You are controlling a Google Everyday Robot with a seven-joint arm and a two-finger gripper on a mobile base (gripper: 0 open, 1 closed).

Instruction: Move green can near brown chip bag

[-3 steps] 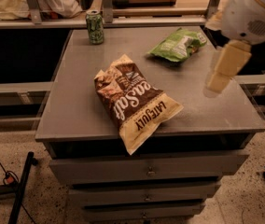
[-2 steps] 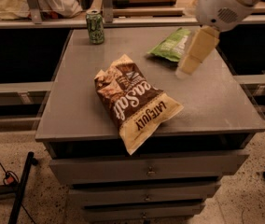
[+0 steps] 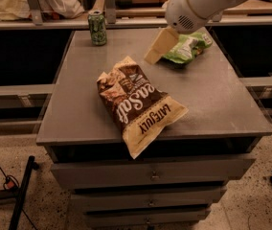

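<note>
At the near edge of a grey desk (image 3: 222, 104), above its stacked drawers (image 3: 150, 174), the brown chip bag (image 3: 138, 102) lies flat on a diagonal, its cream end overhanging the front lip. Beyond it, the robot's cream claw (image 3: 156, 51) hangs tilted above the desk's far middle, just left of a smaller green bag (image 3: 188, 47), 1 of 2 bags on the surface. Whether the claw is released or clenched cannot be told from this angle; nothing shows in its grasp. The green can (image 3: 97, 28) stands upright at the far left corner, well apart from the brown chip bag and left of the claw.
</note>
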